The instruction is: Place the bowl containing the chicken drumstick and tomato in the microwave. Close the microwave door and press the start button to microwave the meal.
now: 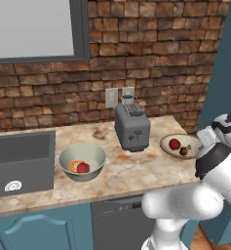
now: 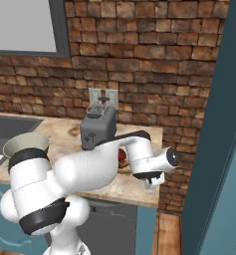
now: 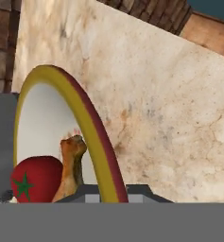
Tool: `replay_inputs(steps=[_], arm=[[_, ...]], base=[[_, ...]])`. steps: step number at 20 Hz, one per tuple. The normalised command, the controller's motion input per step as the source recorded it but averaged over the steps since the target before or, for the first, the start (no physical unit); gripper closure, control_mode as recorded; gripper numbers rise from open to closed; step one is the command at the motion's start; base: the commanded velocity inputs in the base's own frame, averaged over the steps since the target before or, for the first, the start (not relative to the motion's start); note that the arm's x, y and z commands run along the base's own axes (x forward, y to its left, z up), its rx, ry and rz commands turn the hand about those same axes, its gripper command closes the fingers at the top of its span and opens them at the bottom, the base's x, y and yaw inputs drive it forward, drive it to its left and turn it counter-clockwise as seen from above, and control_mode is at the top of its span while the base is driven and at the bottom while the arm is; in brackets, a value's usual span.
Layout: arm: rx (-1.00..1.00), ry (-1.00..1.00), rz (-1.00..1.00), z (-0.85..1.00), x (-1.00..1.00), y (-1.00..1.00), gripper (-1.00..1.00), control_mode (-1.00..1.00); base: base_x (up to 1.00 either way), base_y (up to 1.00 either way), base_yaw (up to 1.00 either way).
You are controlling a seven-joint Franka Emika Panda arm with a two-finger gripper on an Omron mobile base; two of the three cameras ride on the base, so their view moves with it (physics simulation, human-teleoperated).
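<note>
- The gripper (image 3: 112, 191) sits low at the 6 o'clock edge of the hand view, right at the rim of the bowl (image 3: 92, 137); its jaws are mostly hidden, so I cannot tell whether they are spread, closed or pinching the rim
- Risk, as I judge it: a grasp on just the thin rim could let the shallow bowl tip during a lift, and the tomato (image 3: 35, 178) would roll out, the chicken drumstick (image 3: 72, 163) sliding after it
- A sideways nudge could push the bowl into the toaster (image 1: 132, 128), which stands near at its 9 o'clock in the left base view
- The bowl is cream inside with a tan-gold rim, on the counter (image 1: 131, 168) toward 3 o'clock, tomato and drumstick touching
</note>
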Motion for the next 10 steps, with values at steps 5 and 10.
replay_inputs(steps=[5,10], arm=[[-0.09,-0.30,0.01,0.69,-0.63,0.25,1.00,-1.00],[-0.10,-0.19,0.06,0.76,-0.63,0.43,1.00,-1.00]], base=[[0.00,0.00,0.00],[0.00,0.00,0.00]])
